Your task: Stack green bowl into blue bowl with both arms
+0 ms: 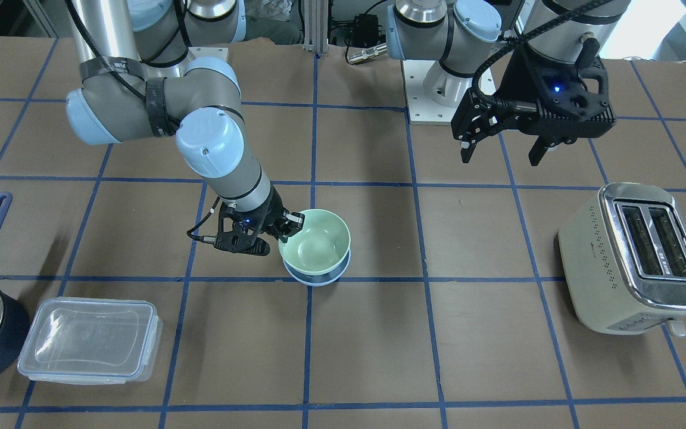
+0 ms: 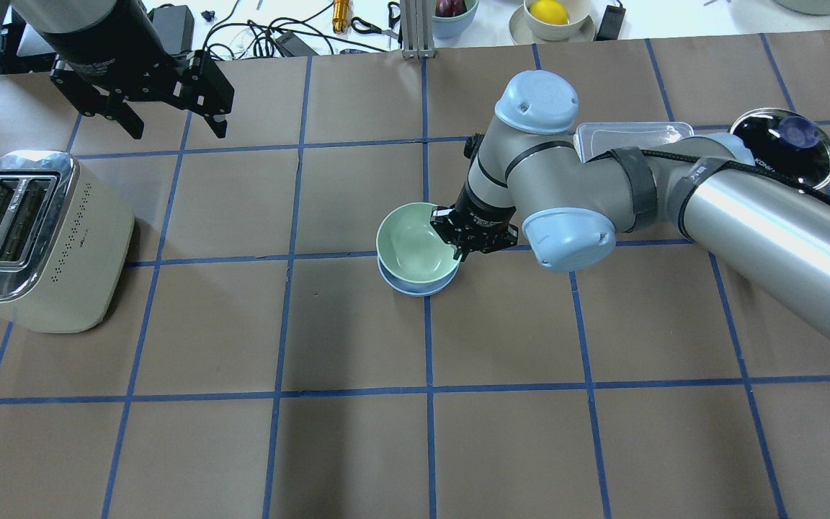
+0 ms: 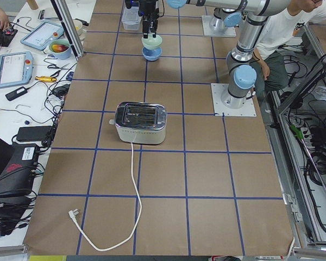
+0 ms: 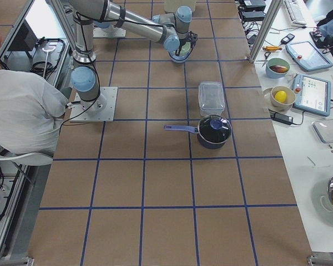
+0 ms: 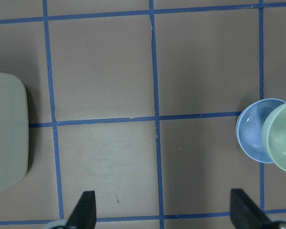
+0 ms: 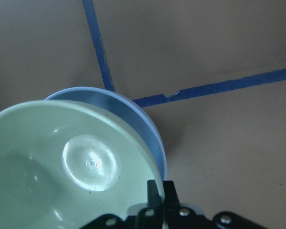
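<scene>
The green bowl (image 1: 314, 241) is held right over the blue bowl (image 1: 319, 280), which stands on the table near the middle. My right gripper (image 1: 286, 226) is shut on the green bowl's rim on the side facing the arm. In the right wrist view the green bowl (image 6: 62, 157) covers most of the blue bowl (image 6: 133, 109). I cannot tell whether they touch. My left gripper (image 1: 501, 140) is open and empty, high above the table, well away from the bowls. The left wrist view shows both bowls (image 5: 252, 131) at its right edge.
A cream toaster (image 2: 33, 238) stands on my left side, its cord trailing over the table (image 3: 133, 206). A clear lidded container (image 2: 635, 137) and a dark saucepan (image 2: 782, 144) lie on my right side, behind the right arm.
</scene>
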Controlling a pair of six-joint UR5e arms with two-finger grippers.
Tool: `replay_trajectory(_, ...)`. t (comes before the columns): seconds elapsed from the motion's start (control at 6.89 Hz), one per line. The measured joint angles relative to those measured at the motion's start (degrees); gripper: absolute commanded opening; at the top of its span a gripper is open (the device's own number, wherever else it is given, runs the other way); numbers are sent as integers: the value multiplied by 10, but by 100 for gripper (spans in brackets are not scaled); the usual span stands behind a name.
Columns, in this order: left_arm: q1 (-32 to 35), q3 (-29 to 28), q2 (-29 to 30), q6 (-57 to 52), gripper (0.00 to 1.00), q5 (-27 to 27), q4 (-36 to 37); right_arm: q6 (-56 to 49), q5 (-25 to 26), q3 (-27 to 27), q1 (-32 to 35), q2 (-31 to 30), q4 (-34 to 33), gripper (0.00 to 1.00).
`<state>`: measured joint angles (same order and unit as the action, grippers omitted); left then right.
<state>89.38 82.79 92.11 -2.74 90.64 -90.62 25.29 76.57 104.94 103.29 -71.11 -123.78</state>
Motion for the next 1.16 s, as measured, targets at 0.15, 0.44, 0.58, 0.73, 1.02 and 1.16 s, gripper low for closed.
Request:
replay_trajectory(0.15,0,0,0,0,100,0,0,-2,3,-1,2,7,-3,100)
replay_trajectory(0.44,0,0,0,0,100,1,0,-6,18,-8,-1,5,1,100)
replay_trajectory(0.58,0,0,-1,-1,100,1,0,-20,35,-22,-14,-16,17,100)
replay_trajectory(0.73,0,0,-1,-1,100,1,0,-41,48,-42,-36,-51,55,100)
replay_trajectory(1.02,1,0,0,-1,100,0,-1,-76,76,-91,-79,-112,167,100)
replay_trajectory(1.16,1,0,0,-1,100,0,-1,-108,110,-122,-91,-134,234,100)
